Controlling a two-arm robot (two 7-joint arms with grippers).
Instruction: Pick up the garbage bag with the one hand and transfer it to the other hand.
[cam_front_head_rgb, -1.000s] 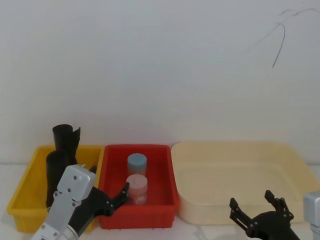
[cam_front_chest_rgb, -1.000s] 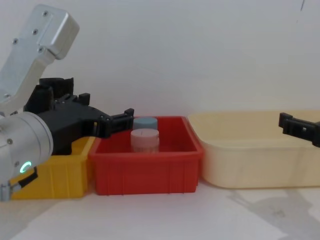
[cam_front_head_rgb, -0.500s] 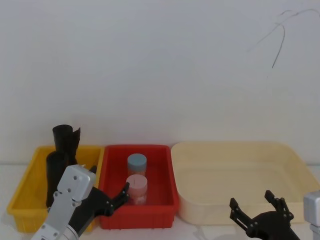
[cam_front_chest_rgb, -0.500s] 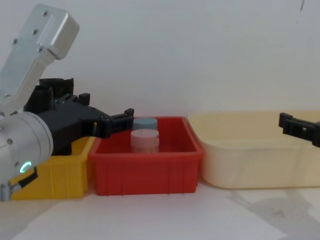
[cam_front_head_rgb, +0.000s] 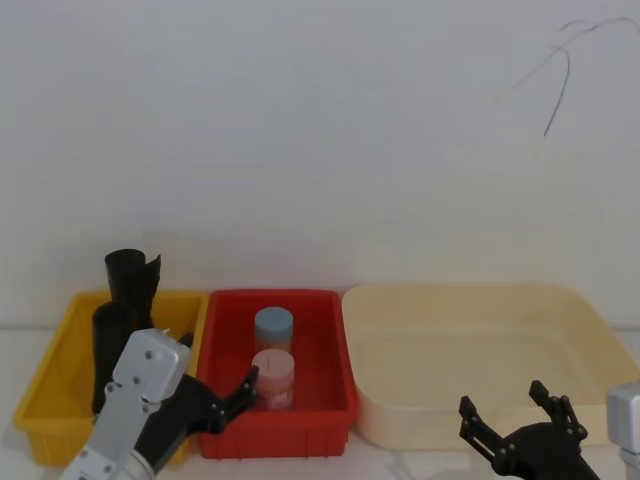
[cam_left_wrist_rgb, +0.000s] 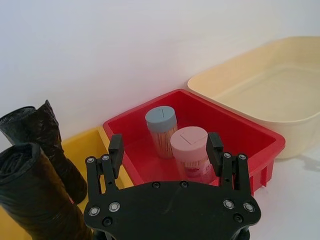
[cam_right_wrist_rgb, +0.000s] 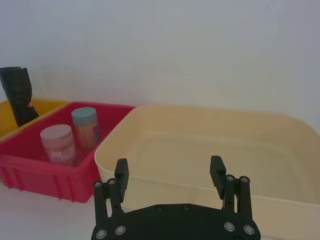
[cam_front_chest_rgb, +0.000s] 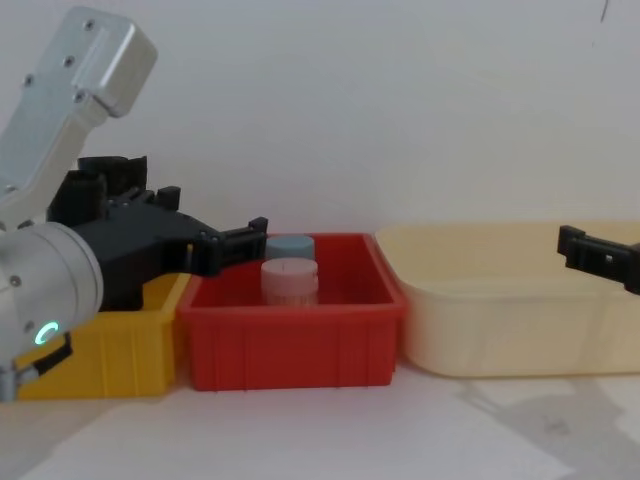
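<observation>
Two black rolls crowd the yellow bin (cam_front_head_rgb: 50, 375). The left gripper (cam_left_wrist_rgb: 165, 145), fingers apart at the red bin's (cam_front_head_rgb: 300, 435) edge, could snag the rumpled roll (cam_front_head_rgb: 132, 272) or topple the garbage bag (cam_front_head_rgb: 112, 335) at its ten o'clock. The right gripper (cam_right_wrist_rgb: 169, 165) hovers, fingers apart, at four o'clock, and the red bin and the cream tub stand between.

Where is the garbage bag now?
In the head view, the garbage bag stands in the yellow bin on the robot's left, in front of the rumpled roll.
</observation>
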